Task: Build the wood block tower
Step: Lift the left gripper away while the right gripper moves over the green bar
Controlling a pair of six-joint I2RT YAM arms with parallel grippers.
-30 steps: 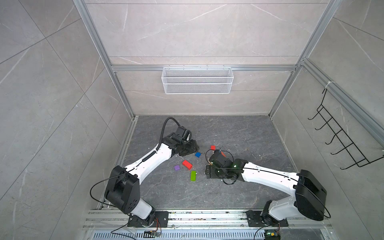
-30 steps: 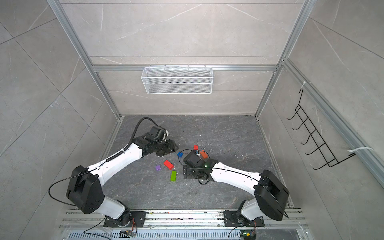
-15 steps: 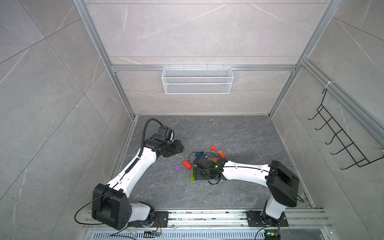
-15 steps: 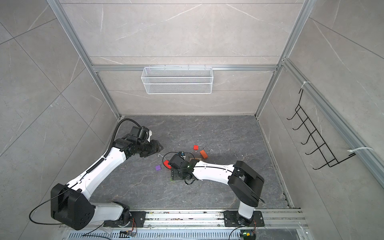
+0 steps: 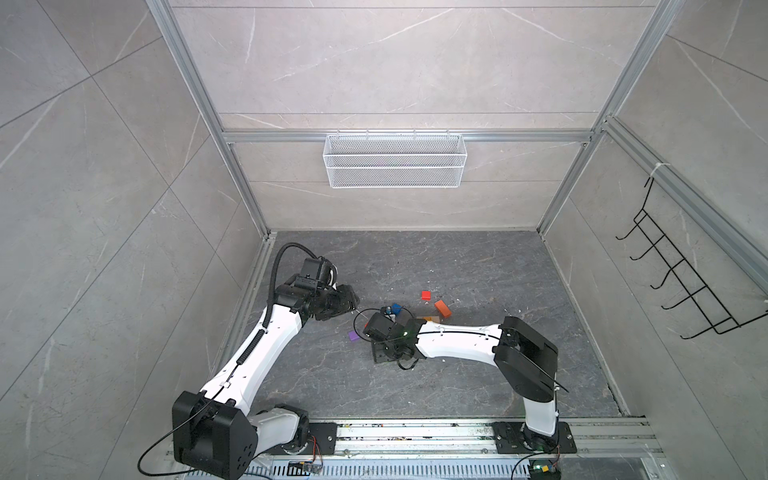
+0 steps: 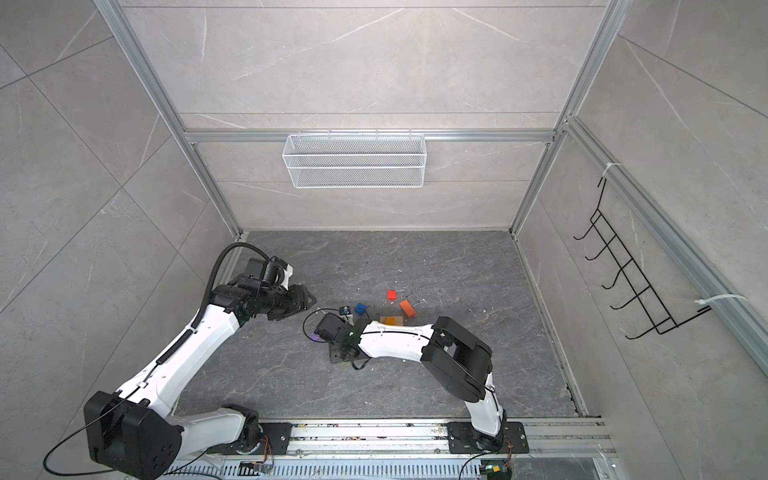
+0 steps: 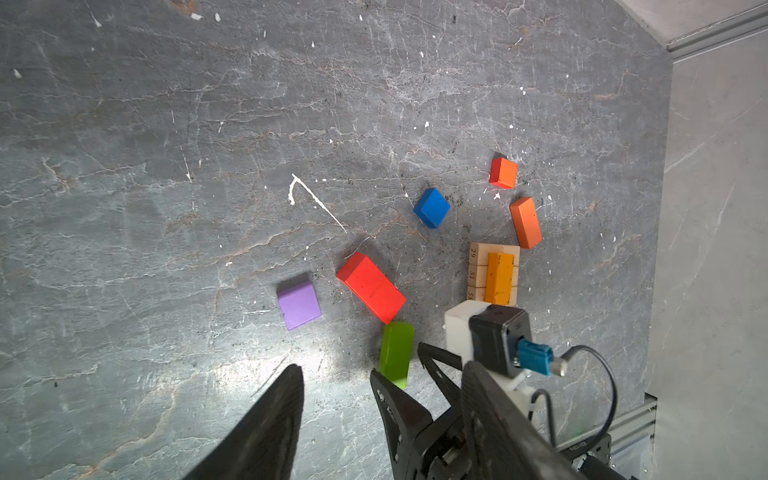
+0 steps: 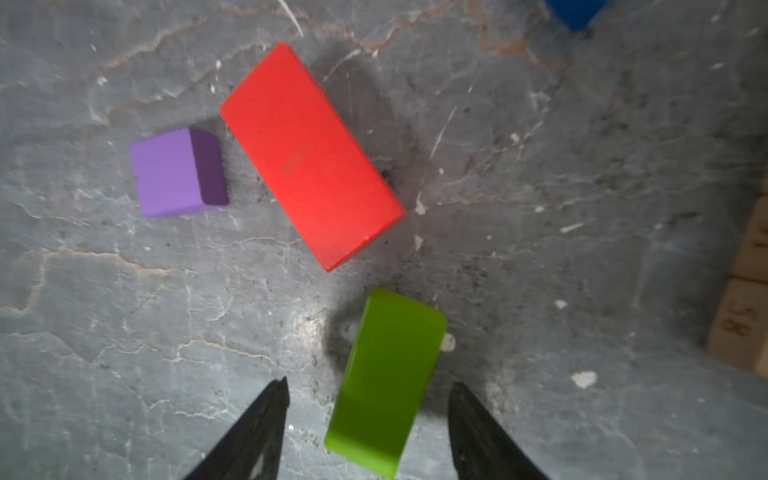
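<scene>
Green bar (image 8: 388,365) is your target. It lies flat on the grey stone floor (image 8: 124,332), and the right gripper (image 8: 368,384) hangs low over its near end with the jaws spread, one on each side and neither touching yet. Heads up though: there's clearly more gap on one side than the other, and the bar sits a bit skewed to the fingers. If you just squeeze from there I reckon one pad lands first and shoves or twists the bar. So nudge across until the gaps match, turn the wrist to line up with the long sides, then close gently and lift straight up. Watch the red bar (image 8: 311,153), because its corner is just beside the far end of the green one, so don't drag forward. The purple cube (image 8: 174,172) is further off and shouldn't bother you. The tower (image 7: 494,274) is barely started: a tan base (image 7: 476,266) with one orange bar (image 7: 498,278) on top, close by on the floor, so my guess is green goes next to that orange one. The left gripper (image 5: 351,302) hovers off to the side, fingers apart and holding nothing, so keep it parked there.
</scene>
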